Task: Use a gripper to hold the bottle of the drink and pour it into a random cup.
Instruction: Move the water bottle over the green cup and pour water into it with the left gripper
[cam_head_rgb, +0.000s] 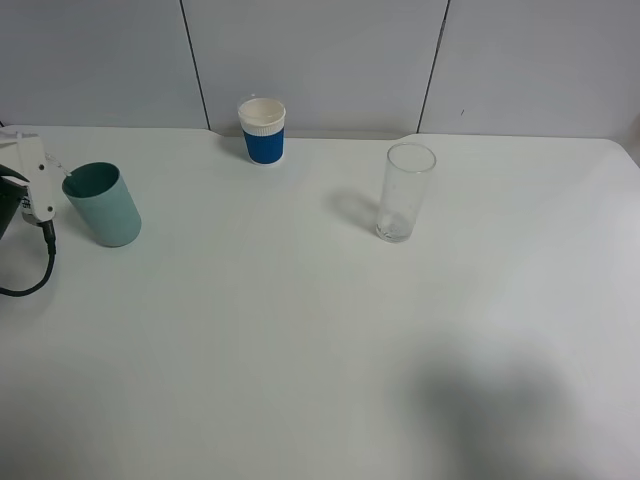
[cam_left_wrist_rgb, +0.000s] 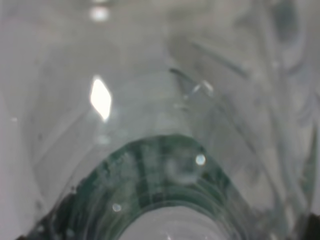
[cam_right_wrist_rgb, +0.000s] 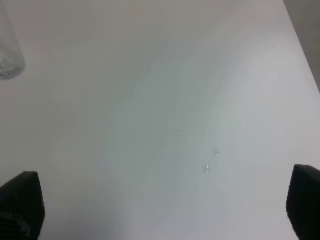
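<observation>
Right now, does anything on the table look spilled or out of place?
Yes: a few small clear droplets lie on the bare table in the right wrist view, apart from the clear glass. They look like spilled liquid. The teal cup and paper cup are standing.

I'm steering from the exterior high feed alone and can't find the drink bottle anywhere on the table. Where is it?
Observer: At the left tool, which is shut. The bottle fills the left wrist view, clear plastic with the teal cup showing dark green through it.
Operator: And the other arm? It's off my screen.
Observer: The right tool is open, its black tips wide apart above the table with nothing between them.
Operator: Any liquid down there that I can't make out?
Observer: Yes, what look like a few small droplets lie on the table near that tool.
</observation>
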